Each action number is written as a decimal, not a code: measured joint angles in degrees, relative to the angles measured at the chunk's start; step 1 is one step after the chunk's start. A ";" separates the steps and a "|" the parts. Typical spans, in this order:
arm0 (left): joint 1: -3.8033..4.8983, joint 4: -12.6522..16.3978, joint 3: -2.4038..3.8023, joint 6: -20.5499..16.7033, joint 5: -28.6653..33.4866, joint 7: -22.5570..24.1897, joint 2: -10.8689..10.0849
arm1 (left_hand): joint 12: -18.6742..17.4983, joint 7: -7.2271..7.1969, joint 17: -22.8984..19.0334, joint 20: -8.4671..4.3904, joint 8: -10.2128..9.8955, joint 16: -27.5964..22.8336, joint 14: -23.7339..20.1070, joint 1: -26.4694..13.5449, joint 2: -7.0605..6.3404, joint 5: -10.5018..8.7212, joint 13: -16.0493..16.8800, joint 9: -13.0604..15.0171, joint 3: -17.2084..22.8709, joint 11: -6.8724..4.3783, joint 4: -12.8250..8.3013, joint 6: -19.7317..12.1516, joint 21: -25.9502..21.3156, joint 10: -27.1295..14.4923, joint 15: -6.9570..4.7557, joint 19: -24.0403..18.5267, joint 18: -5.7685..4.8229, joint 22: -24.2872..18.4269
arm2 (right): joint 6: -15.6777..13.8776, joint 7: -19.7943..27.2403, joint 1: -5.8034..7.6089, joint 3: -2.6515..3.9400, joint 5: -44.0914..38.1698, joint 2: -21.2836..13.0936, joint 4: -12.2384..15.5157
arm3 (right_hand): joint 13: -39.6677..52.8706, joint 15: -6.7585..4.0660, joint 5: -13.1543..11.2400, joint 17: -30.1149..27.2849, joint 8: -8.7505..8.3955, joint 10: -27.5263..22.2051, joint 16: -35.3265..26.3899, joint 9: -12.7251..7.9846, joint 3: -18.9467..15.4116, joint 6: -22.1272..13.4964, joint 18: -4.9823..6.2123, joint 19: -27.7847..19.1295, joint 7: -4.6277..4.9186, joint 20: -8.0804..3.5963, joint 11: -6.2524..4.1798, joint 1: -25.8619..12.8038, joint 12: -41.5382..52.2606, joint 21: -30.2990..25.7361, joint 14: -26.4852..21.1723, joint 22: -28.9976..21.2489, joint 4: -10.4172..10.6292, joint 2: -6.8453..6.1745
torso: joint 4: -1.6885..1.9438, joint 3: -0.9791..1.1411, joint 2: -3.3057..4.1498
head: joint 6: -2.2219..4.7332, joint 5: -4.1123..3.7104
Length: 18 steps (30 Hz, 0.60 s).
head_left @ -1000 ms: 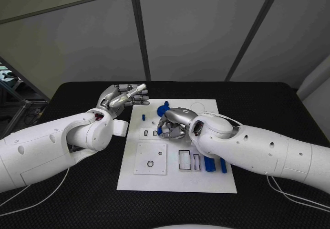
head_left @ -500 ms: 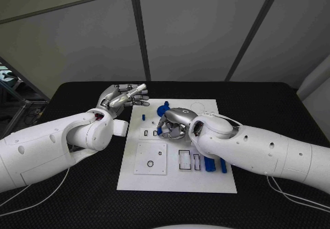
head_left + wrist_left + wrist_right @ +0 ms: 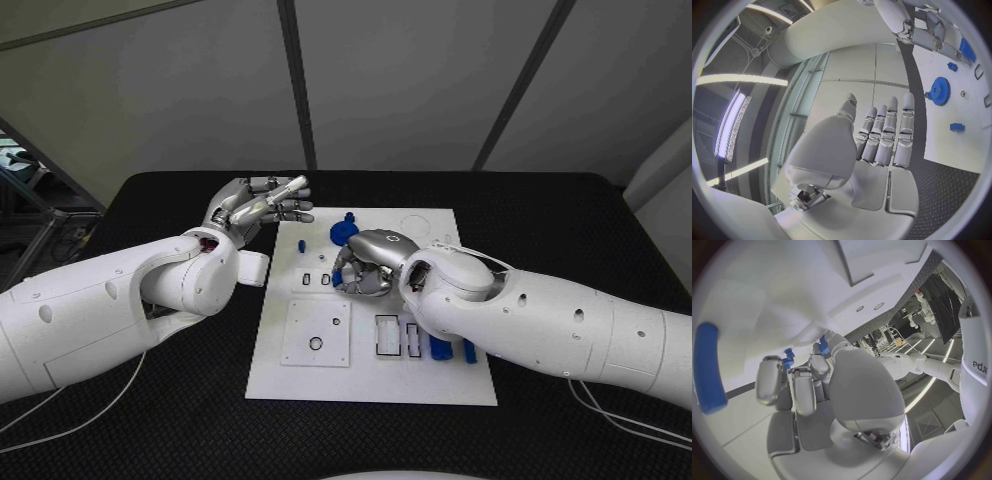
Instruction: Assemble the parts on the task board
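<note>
The task board [image 3: 372, 350] lies in the middle of the black worktop [image 3: 577, 210], with a blue gear [image 3: 342, 232] standing near its far edge and long blue parts [image 3: 440, 347] lying toward its near right. The right hand [image 3: 368, 268] is low over the board's middle, fingers curled around a small blue part [image 3: 823, 344] at their tips. To seat it well, I judge it should come down square over its slot and press gently. The left hand [image 3: 260, 205] hovers beside the board's far left corner, fingers apart, holding nothing.
</note>
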 measured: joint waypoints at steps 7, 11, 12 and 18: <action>0.00 -0.02 0.00 0.00 -0.01 0.00 -0.18 | 0.00 0.00 0.00 0.00 0.00 0.00 0.00 0.00 0.00 0.00 0.00 0.00 0.00 0.00 0.00 0.00 0.00 0.00 0.00 0.00 0.00 0.00 | -0.39 -1.82 -0.01 0.04 -1.92 -1.27 2.69 | 0.05 0.00 0.00 0.00 0.32 0.00 0.00 -0.02 0.00 0.00 0.00 0.02 0.00 0.02 0.00 -0.01 0.24 0.23 0.00 0.21 0.00 0.01 | -0.03 -0.03 -0.06 | 0.03 0.08; 0.00 -0.01 0.00 0.00 -0.01 -0.01 -0.28 | 0.00 0.00 0.00 0.00 0.00 0.00 0.00 0.00 0.00 0.00 0.00 0.00 0.00 0.00 0.00 0.00 0.00 0.00 0.00 0.00 0.01 0.00 | -0.23 -3.09 -0.01 0.05 -3.19 -1.62 3.76 | 0.05 0.00 0.00 0.00 0.32 0.00 0.00 -0.02 0.00 0.20 0.00 0.40 -0.21 0.00 0.00 -0.10 0.24 0.23 0.00 0.39 0.00 0.10 | -0.04 -0.05 -0.06 | 0.10 0.10; 0.00 0.00 0.00 0.00 -0.01 -0.01 -0.31 | 0.00 0.00 0.00 0.00 0.00 0.00 0.00 0.00 0.00 0.00 0.00 0.00 0.00 0.00 0.00 0.00 0.00 0.00 0.00 0.00 0.00 0.00 | -0.13 -3.46 -0.01 0.05 -3.62 -1.65 4.00 | 0.05 0.00 -0.01 -0.01 0.32 0.00 0.00 -0.01 0.00 0.20 0.00 0.40 -0.21 0.00 0.00 -0.11 0.24 0.23 0.00 0.40 0.00 0.10 | -0.04 -0.06 -0.06 | 0.11 0.10; 0.00 0.01 0.00 0.00 -0.01 -0.02 -0.34 | -0.20 0.00 0.06 0.21 0.00 0.00 0.00 0.00 0.00 0.00 0.00 0.00 0.00 0.00 0.00 0.00 0.00 0.00 0.00 -0.20 0.01 0.00 | 0.46 -5.38 0.02 0.05 -6.07 -1.56 4.99 | 0.20 0.00 -0.02 -0.01 0.29 0.20 0.00 0.07 0.16 0.50 -0.01 0.40 -0.16 0.00 -0.20 -0.24 0.24 0.48 0.00 0.62 0.17 0.24 | -0.04 -0.07 -0.03 | 0.12 0.10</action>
